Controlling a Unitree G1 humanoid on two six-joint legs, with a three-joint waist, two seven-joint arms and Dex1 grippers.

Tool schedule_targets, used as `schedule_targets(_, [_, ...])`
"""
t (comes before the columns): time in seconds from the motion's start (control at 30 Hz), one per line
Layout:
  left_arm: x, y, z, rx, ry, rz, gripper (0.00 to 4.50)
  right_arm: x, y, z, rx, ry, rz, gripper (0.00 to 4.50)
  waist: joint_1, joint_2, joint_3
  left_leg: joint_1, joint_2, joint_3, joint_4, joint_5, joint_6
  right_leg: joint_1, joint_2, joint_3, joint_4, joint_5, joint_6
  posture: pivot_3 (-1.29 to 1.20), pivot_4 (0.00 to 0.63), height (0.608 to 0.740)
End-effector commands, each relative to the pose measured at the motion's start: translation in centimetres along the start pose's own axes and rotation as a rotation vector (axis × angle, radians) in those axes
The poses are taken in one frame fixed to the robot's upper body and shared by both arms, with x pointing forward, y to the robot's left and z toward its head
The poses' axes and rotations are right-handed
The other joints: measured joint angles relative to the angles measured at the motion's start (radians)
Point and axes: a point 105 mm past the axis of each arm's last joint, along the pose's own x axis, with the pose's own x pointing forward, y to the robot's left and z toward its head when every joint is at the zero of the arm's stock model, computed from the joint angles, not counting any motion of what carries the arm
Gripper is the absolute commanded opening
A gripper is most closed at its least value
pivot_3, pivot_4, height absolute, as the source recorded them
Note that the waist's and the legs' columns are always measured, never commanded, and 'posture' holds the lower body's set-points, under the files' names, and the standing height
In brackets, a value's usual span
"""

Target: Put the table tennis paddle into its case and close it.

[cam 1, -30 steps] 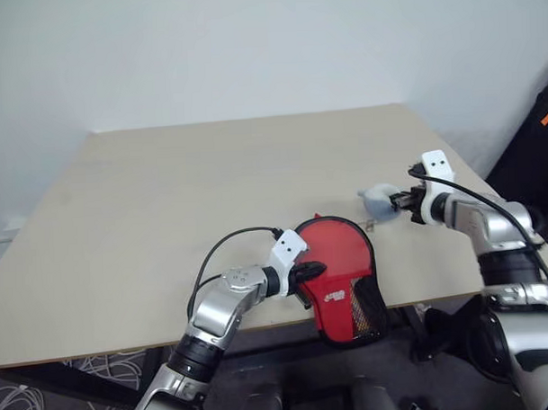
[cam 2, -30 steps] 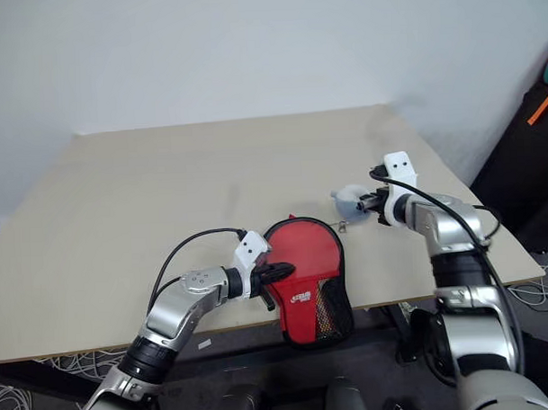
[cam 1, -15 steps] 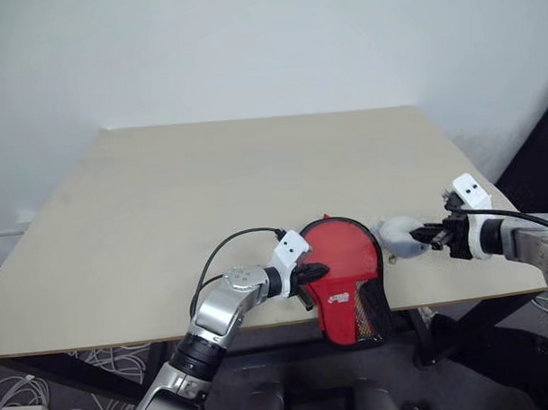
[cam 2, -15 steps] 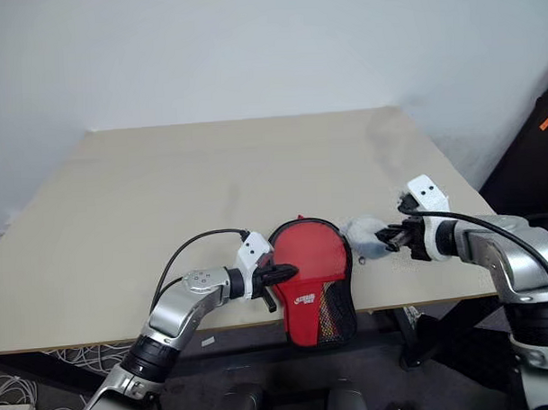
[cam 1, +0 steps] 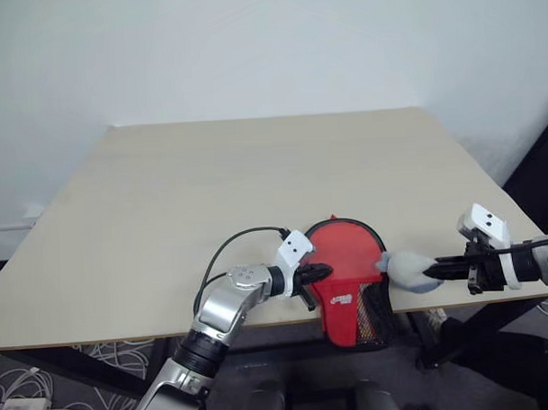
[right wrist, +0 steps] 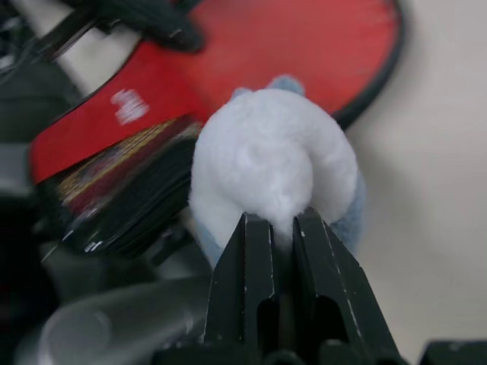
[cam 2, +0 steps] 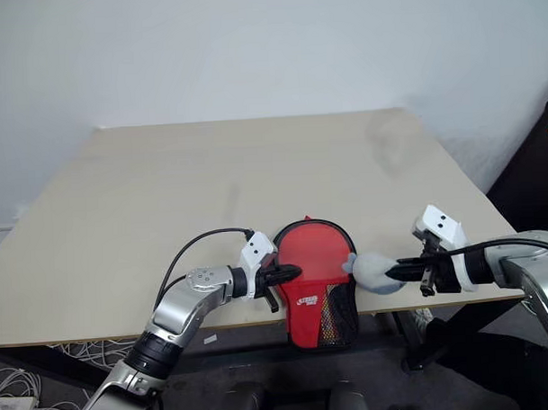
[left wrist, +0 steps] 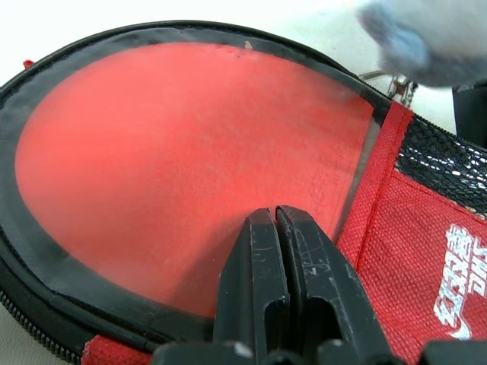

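I am keeping my left end effector [left wrist: 275,220] pressed together, its two black fingers flat on the clear plastic window of the case [cam 1: 353,283]. The case is lying at the near edge of the bench [cam 1: 255,179], its round end on the bench top and its narrow mesh end hanging off the edge toward me. Through the window just ahead of my left fingertips the red face of the table tennis paddle [left wrist: 190,167] is showing, so the paddle is sitting inside the case, filling the round part. Beside my left fingers, toward my right arm, the red outer panel with the white logo and the black mesh are lying side by side. I cannot tell the paddle's handle apart from what shows behind the mesh.

My right end effector [right wrist: 278,228] is clamping a soft white and pale blue fluffy pom-pom [cam 2: 374,272], which is sitting right at my fingertips. The pom-pom is hanging at the right edge of the case, just beyond my right fingers, and a small metal ring is showing next to it at the case's rim. Whether the zip is fully shut around the edge, I cannot tell.
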Motion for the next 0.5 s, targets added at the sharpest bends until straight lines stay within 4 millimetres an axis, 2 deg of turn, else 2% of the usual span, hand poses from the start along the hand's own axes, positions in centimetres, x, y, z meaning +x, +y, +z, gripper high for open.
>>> schedule_targets(0.03, [0.0, 0.4, -1.8, -0.012, 0.077, 0.017, 0.00, -1.1, 0.4, 0.5, -0.051, 0.010, 0.014, 0.02, 0.001, 0.000, 0.000, 0.000, 0.000, 0.000, 0.000, 0.000, 0.000, 0.000, 0.000, 0.000, 0.000, 0.000, 0.000, 0.00, 0.000, 0.698])
schedule_targets(0.17, [-0.1, 0.3, -1.9, -0.011, 0.081, 0.014, 0.00, -1.1, 0.5, 0.1, -0.056, 0.019, 0.027, 0.02, 0.002, 0.000, 0.000, 0.000, 0.000, 0.000, 0.000, 0.000, 0.000, 0.000, 0.000, 0.000, 0.000, 0.000, 0.000, 0.00, 0.000, 0.698])
schedule_targets(0.33, [-0.1, 0.3, -1.9, -0.009, 0.086, 0.009, 0.00, -1.1, 1.9, -0.6, -0.068, 0.047, 0.103, 0.02, 0.004, 0.000, 0.000, 0.000, 0.000, 0.000, 0.001, 0.000, 0.000, 0.000, 0.000, 0.000, 0.000, 0.000, 0.000, 0.00, 0.000, 0.698])
schedule_targets(0.5, [0.0, 0.3, -1.8, -0.006, 0.086, 0.005, 0.00, -1.7, 2.3, -1.6, -0.071, 0.085, 0.134, 0.02, 0.004, -0.001, 0.000, 0.000, 0.000, 0.000, 0.001, -0.001, 0.000, 0.001, 0.000, 0.000, 0.000, -0.001, 0.000, 0.00, 0.000, 0.698])
